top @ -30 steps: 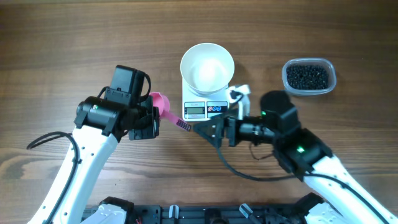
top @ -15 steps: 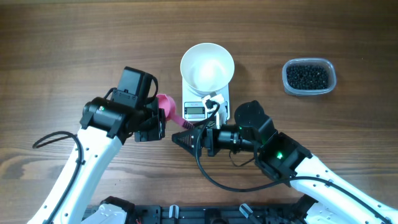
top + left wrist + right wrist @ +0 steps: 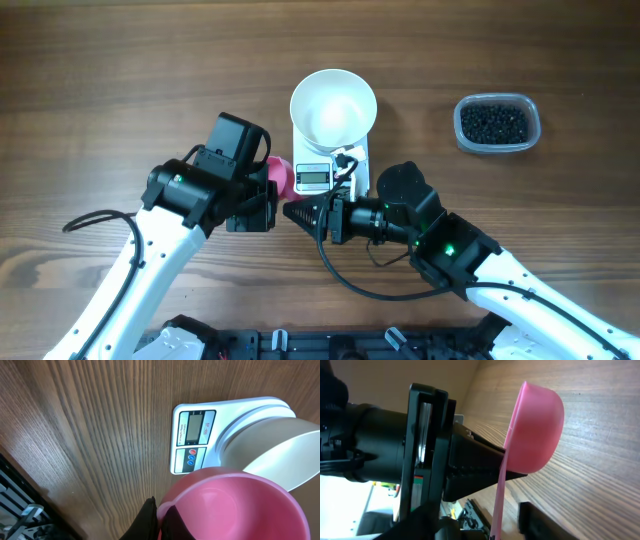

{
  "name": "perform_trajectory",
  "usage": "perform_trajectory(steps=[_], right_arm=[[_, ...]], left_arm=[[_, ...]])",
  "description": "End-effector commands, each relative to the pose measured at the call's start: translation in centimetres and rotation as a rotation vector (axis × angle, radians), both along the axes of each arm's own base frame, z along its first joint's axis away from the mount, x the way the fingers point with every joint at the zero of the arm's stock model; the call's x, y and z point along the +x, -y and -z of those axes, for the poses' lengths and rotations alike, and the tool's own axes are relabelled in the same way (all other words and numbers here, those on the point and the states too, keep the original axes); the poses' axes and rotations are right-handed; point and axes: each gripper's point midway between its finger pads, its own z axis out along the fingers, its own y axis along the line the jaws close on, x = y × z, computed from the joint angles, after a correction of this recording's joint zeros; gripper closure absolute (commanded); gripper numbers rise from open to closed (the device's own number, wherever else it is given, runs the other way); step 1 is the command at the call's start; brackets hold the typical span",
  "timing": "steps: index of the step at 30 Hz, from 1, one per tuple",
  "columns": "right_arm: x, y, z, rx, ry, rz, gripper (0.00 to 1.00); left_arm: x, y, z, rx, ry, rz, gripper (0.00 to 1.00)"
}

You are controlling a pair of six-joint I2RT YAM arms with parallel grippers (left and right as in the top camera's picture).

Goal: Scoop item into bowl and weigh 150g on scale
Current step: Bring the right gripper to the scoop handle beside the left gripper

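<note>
Left tool (image 3: 268,200) clamped on pink scoop (image 3: 281,178) handle, cup just left of scale (image 3: 315,178), bowl (image 3: 333,108) on it. Right tool (image 3: 296,213) apart, straddling handle end.

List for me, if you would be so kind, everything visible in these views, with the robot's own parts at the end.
table: one, brown wood grain, under everything
scale: one, white with a grey display, table centre
bowl: one, white, empty, on the scale
tub: one, clear plastic, on the table to the right of the bowl
beads: many, black, inside the tub
scoop: one, pink, empty, just left of the scale's display
left gripper: one, black, shut on the scoop
right gripper: one, black, tip close to the scoop below the scale; its jaws are about half open
</note>
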Motion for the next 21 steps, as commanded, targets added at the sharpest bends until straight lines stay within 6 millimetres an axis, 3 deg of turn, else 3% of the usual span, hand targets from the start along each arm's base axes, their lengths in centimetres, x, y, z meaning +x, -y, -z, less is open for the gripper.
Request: perform_trajectory(steps=[1,21], right_arm=[[0.44,-0.2,-0.44,0.004,0.01,0.016,0.48],[0.43,-0.2,-0.42,0.011,-0.017,0.026,0.76]], left_arm=[[0.19,-0.19,-0.06,0.013,0.006,-0.019,0.96],[0.19,-0.21,-0.06,0.014,0.006,-0.019,0.96]])
